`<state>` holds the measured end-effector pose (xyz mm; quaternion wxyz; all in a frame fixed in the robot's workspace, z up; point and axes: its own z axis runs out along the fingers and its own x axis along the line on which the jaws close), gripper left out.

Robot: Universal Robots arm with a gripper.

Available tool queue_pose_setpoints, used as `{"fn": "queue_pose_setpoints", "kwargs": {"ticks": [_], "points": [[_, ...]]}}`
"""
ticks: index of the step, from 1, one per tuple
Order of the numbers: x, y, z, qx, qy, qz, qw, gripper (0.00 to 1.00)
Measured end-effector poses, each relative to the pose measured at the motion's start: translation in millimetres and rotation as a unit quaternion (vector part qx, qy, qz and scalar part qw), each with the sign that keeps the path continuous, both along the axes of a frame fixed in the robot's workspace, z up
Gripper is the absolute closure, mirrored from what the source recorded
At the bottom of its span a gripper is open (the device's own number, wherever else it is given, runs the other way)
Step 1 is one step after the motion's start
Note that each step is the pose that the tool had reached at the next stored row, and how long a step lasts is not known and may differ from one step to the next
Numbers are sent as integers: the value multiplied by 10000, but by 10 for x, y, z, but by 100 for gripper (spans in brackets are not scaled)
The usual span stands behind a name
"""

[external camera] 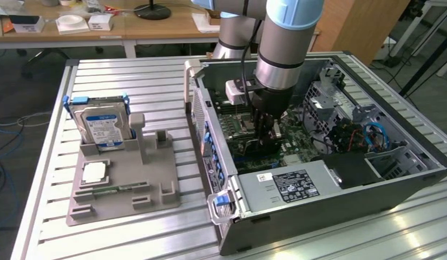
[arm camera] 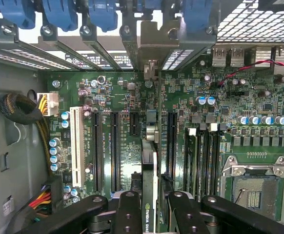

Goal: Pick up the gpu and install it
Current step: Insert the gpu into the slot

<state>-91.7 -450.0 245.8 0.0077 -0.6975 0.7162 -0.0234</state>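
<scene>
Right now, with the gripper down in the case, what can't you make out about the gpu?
- Exterior view: the gpu's lower edge is hidden behind the gripper and arm, so its contact with the motherboard can't be judged.
- Wrist view: the gpu is seen edge-on; the fingers cover its near end, and whether it is seated in a slot can't be told.

Out past the work area, a wooden desk (external camera: 130, 27) runs along the back — a black round lamp base (external camera: 152, 12) and small white boxes (external camera: 70, 23) sit on it. To the exterior view's right, a wooden cabinet panel (external camera: 361, 27). Dark floor (external camera: 21, 70), loose cables (external camera: 11, 122) trailing — bright light glares off the ribbed aluminium table (external camera: 122, 76).
</scene>
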Motion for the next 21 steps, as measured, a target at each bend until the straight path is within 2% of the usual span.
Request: {"fn": "queue_pose_setpoints", "kwargs": {"ticks": [5,7,10,13,17,21], "points": [[-1,2,-7,8,-3,-1,10000,73],[0,1,-1,1,-1,-1,10000,61],[0,0,0,0,0,0,10000,55],[0,0,0,1,0,0,10000,44],[0,0,81,0,0,0,10000,44],[0,0,204,0,0,0,10000,44]]}}
